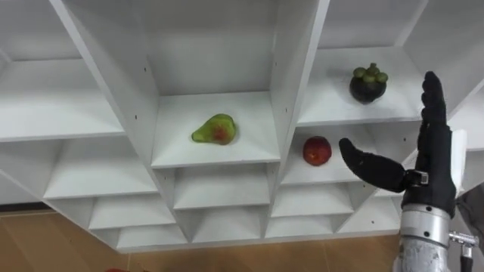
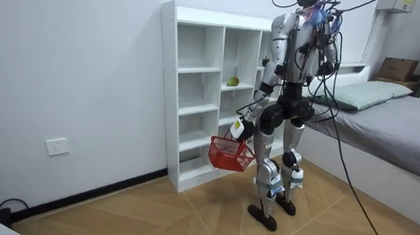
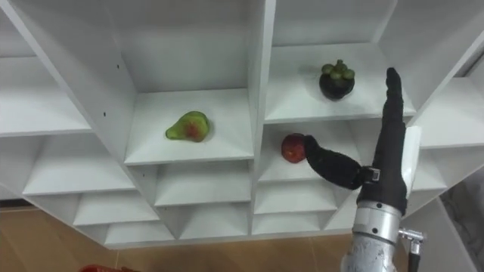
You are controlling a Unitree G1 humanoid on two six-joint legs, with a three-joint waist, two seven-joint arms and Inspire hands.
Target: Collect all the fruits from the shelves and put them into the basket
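Note:
A white closet (image 1: 121, 83) of open shelves stands right in front of me. A green pear with a red blush (image 1: 215, 130) lies on a middle shelf. In the right column a dark mangosteen (image 1: 368, 84) sits on the upper shelf and a red apple (image 1: 317, 150) on the shelf below it. My right hand (image 1: 435, 177) is raised before the right column, open, fingers straight up and thumb pointing toward the apple, a little short of it. In the room view my left hand (image 2: 240, 129) hangs low, shut on the handle of a red basket (image 2: 231, 154).
The other shelves hold nothing. A wooden floor (image 1: 45, 245) shows below the closet. In the room view I stand upright close to the closet (image 2: 189, 93), with a bed (image 2: 398, 117) behind me on the room view's right.

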